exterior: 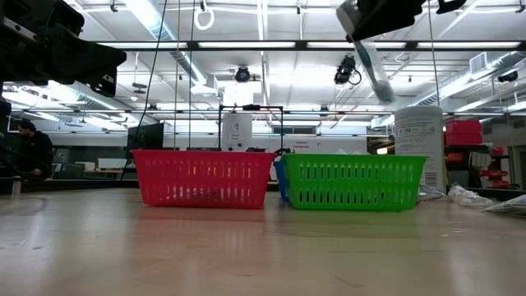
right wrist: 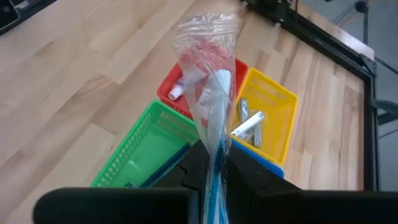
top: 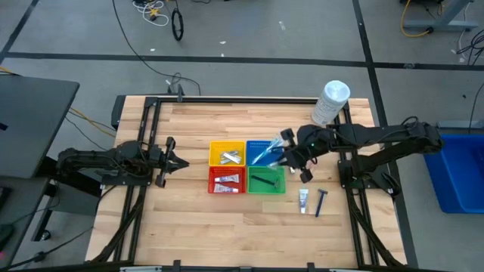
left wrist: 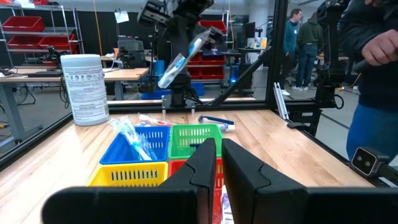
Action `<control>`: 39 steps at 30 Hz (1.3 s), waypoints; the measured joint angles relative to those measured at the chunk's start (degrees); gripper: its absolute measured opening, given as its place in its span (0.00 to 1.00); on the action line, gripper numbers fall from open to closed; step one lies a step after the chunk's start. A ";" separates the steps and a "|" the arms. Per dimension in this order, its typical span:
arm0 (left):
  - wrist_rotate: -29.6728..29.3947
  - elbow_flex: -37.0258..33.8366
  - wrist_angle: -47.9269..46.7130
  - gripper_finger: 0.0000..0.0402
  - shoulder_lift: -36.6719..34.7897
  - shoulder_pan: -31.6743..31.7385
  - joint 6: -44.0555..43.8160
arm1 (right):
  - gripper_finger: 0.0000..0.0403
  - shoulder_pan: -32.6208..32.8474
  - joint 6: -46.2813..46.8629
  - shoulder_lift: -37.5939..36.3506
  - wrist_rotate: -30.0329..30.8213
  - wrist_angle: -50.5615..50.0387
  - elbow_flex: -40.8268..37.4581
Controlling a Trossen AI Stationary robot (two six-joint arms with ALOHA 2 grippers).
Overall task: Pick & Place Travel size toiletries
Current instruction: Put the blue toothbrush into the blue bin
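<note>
Right claw (right wrist: 211, 163), pinched shut on bagged toothbrush (right wrist: 208, 81), should lower squarely over blue basket (top: 259, 152) below before releasing.

wrapped toothbrush (right wrist: 208, 99) hangs held above the baskets; white tube (top: 303, 199) and dark razor (top: 321, 202) lie on the table.

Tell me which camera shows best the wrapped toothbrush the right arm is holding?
The right wrist view: the toothbrush in its clear wrapper fills the middle, pinched between the right gripper fingers. The left wrist view shows it whole but distant, the high view tiny, the low view only as a pale shape.
</note>
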 joint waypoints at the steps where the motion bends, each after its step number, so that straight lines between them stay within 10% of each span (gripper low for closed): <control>1: 0.00 0.00 0.01 0.08 -0.01 -0.01 0.00 | 0.10 -0.32 0.28 0.00 -0.01 -0.03 0.00; 29: 0.00 0.00 0.02 0.08 0.01 0.00 -0.02 | 0.10 -5.16 -4.09 10.44 5.23 2.79 0.00; 39: 0.00 -0.01 0.02 0.08 0.02 -0.01 -0.02 | 0.10 -5.24 -4.70 14.91 16.90 4.94 0.00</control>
